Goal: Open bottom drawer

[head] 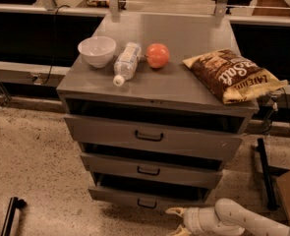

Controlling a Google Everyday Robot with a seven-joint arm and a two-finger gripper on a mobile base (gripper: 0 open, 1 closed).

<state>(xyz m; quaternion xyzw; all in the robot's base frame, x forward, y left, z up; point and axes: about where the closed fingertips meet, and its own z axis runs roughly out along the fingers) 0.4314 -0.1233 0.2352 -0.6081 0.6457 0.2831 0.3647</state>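
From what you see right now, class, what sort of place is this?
Likely a robot test lab, not a home: a grey metal cabinet stands on a speckled floor, with cables behind. The robot's tool sits low, near the bottom drawer.

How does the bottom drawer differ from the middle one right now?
The bottom drawer shows a slimmer front than the middle drawer. The open gripper sits by the bottom drawer's right end; nothing is near the middle drawer. Both are grey with small black loop handles and a dark gap above.
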